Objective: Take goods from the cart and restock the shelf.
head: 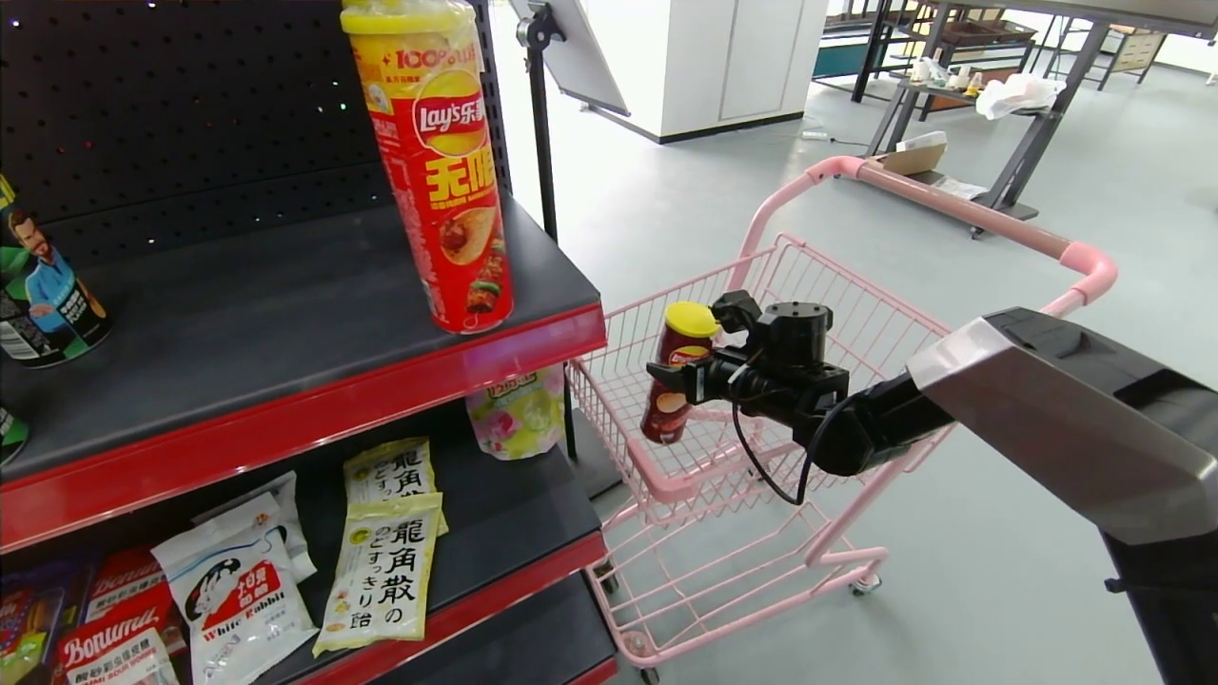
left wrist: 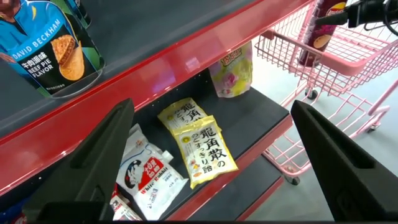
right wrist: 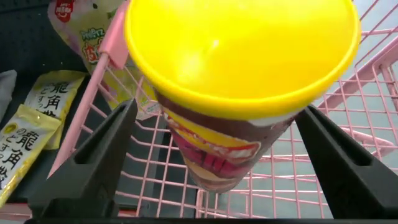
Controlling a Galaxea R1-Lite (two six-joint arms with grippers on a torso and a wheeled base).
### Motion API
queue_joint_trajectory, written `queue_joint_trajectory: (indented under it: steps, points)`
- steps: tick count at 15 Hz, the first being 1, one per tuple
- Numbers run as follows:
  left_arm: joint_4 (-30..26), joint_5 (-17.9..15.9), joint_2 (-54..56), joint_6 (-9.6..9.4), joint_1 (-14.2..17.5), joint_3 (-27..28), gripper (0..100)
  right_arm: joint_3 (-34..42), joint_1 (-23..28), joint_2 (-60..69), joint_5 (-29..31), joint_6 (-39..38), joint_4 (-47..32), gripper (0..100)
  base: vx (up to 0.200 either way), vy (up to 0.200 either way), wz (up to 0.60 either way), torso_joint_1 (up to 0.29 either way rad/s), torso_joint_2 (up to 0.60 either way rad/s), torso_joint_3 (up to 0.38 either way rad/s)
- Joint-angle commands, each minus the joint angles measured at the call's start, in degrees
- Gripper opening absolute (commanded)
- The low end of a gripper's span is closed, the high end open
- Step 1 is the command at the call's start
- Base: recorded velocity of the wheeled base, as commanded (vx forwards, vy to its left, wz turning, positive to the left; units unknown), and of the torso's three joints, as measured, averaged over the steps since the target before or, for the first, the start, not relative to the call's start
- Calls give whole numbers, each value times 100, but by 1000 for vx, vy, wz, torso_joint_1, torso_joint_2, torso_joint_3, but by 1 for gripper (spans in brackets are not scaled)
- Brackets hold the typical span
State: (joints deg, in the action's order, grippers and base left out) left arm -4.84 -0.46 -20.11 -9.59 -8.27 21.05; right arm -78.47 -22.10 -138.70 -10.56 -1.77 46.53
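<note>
The shelf (head: 285, 314) stands at left, its top tier carrying a tall red chip can (head: 442, 162) with bare space beside it, which I judge leaves room for restocking. Beside it, in the pink cart (head: 952, 207), the right tool (head: 683, 373) starts to close around a yellow-lidded can (head: 669, 414) upright in the upper basket, ready for lifting. The left tool (left wrist: 211, 106) gapes wide above the lower tier's sachets (left wrist: 202, 146).

Bright, even light here. The grey floor (head: 666, 190) is palest far off, and the black pegboard (head: 190, 95) sits dim. Soft glare streaks the red shelf edge (left wrist: 180, 65). Close to my wrist camera, the chips can (right wrist: 224, 155) looks soft. Straight lines bow at my head view's edges.
</note>
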Motion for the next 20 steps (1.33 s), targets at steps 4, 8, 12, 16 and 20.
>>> queue_joint_trajectory:
  steps: [4,8,12,16,20]
  points:
    - [1,99,8,1,0,-57,100,-344,13,-403,-8,1,-13,0,0,0,0,0,0,0]
    - [1,99,34,1,-8,-84,100,-151,4,-210,1,1,40,0,0,0,0,0,0,0]
    - [9,81,51,-7,-8,-40,100,1185,57,1495,19,19,-13,0,0,0,0,0,0,0]
    - [9,-24,25,-166,-17,-75,100,1835,83,3324,581,36,-48,0,0,0,0,0,0,0]
    - [27,-253,43,-157,-17,-66,100,2881,-57,5213,977,98,-1568,0,0,0,0,0,0,0]
